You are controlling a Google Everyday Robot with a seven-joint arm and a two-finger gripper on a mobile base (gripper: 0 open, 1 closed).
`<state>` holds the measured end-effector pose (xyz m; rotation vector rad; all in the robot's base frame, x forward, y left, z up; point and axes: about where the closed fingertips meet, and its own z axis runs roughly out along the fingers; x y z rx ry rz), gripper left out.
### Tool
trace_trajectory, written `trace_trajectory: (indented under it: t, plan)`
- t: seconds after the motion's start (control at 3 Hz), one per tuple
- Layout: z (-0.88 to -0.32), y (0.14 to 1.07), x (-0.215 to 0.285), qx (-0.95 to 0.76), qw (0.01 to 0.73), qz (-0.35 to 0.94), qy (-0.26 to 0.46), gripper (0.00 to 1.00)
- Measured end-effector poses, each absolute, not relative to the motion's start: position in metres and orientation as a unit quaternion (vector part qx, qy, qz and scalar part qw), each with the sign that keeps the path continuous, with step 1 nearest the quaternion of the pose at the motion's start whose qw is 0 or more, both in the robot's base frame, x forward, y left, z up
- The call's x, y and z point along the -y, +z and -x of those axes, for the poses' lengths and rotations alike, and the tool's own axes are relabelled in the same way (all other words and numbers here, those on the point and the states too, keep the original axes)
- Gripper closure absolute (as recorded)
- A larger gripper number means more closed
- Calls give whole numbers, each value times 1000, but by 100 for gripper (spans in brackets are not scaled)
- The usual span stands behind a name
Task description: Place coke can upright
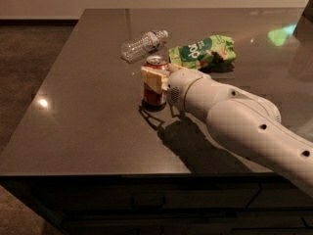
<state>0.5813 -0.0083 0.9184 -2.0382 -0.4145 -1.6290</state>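
Note:
The coke can (154, 96) is red with a silver top and stands upright on the dark table (88, 106), near its middle. My gripper (155, 76) is at the can, its tan fingers (150, 77) opening around the can's upper half. The white arm reaches in from the lower right and hides the can's right side.
A clear plastic water bottle (142, 44) lies on its side just behind the can. A green snack bag (205, 52) lies behind and to the right. The table's front edge (98, 173) runs along the bottom, with floor to the left.

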Motion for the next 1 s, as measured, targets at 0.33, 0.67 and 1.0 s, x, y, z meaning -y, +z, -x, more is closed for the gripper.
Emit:
trace_trajectory:
  t: [0.33,0.67,1.0]
  plan:
    - [-581,919,7,153,247,746,-599,25]
    - [-580,921,4,155,247,746,-599,0]
    - [-580,921,4,155,247,746,-599,0]
